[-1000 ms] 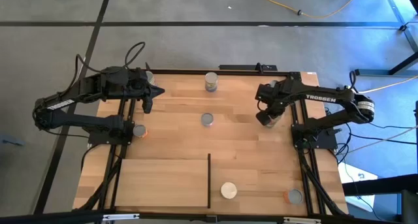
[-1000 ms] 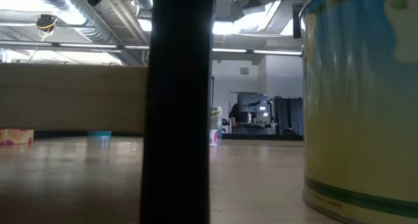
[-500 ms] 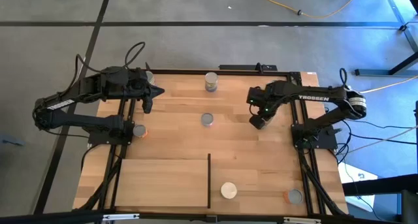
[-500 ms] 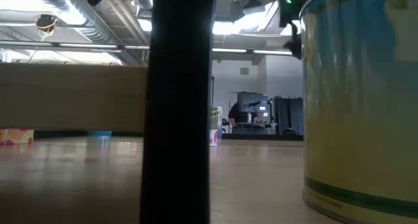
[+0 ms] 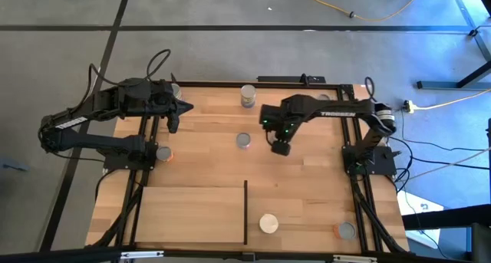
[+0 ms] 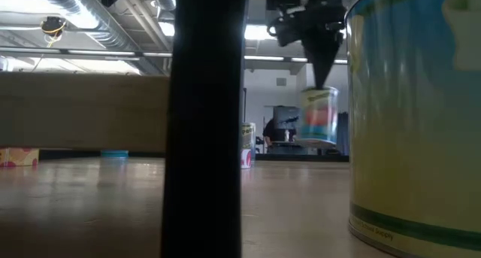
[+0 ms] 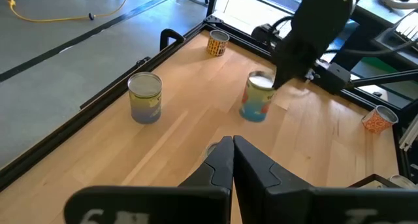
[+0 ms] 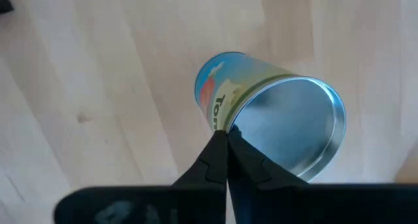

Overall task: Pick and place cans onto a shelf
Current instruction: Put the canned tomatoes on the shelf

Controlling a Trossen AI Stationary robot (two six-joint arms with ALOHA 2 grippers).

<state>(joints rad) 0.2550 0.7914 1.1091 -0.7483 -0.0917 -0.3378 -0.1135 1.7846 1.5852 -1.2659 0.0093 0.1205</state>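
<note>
While the left gripper (image 5: 178, 117) waits pinched shut by the table's far left corner, the high view shows the right gripper (image 5: 280, 146) just right of the small silver-topped centre can (image 5: 243, 140). In the low view, a blue-labelled tin can (image 6: 319, 116) hangs clear of the tabletop. In the right wrist view, narrow fingers (image 8: 225, 155) pinch that can's rim.

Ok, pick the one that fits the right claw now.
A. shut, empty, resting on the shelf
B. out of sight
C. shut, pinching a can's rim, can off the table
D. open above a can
C: the right claw is shut on the rim of the can, which hangs clear of the table in the low view.
</note>
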